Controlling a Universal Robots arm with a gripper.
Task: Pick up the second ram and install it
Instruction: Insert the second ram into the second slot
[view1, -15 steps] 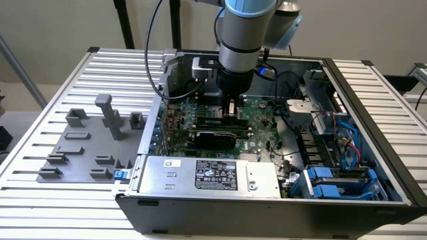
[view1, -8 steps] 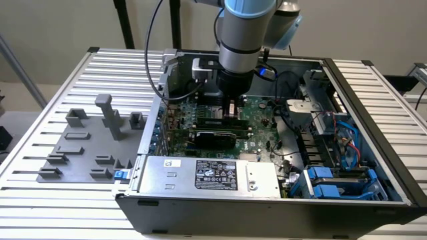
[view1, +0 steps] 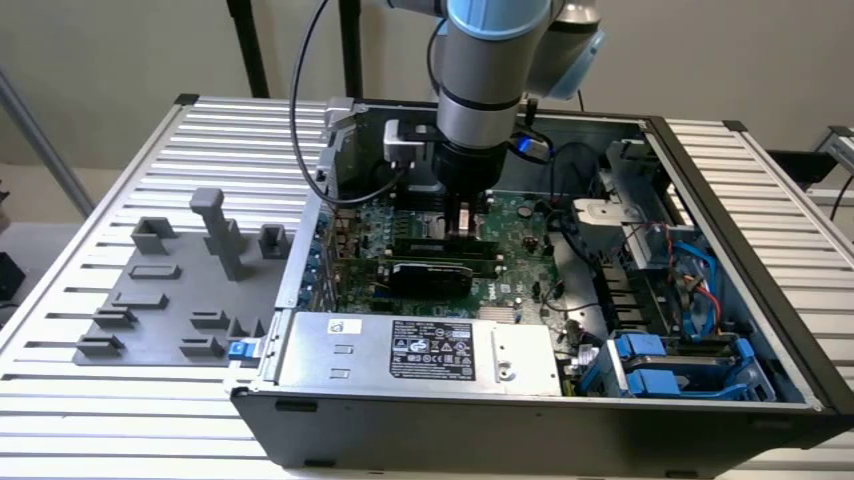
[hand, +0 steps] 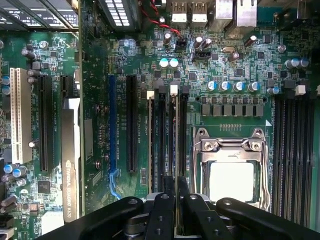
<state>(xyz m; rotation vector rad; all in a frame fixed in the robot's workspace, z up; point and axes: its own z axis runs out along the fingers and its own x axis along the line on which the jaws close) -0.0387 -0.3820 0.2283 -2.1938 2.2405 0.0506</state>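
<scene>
Pinching the second ram (hand: 176, 205) edge-on between narrowed fingers (hand: 165, 200) of the gripper (hand: 176, 186), just over the memory slots (hand: 170, 130) beside the CPU socket (hand: 231, 175); risks jamming if tilted or off-line; risks bending if forced.

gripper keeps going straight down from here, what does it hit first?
Most likely the RAM slots on the motherboard: in the wrist view the gripper lines up with them, beside the CPU socket. In the exterior view it hangs inside the open case. Remaining gap unclear.
</scene>
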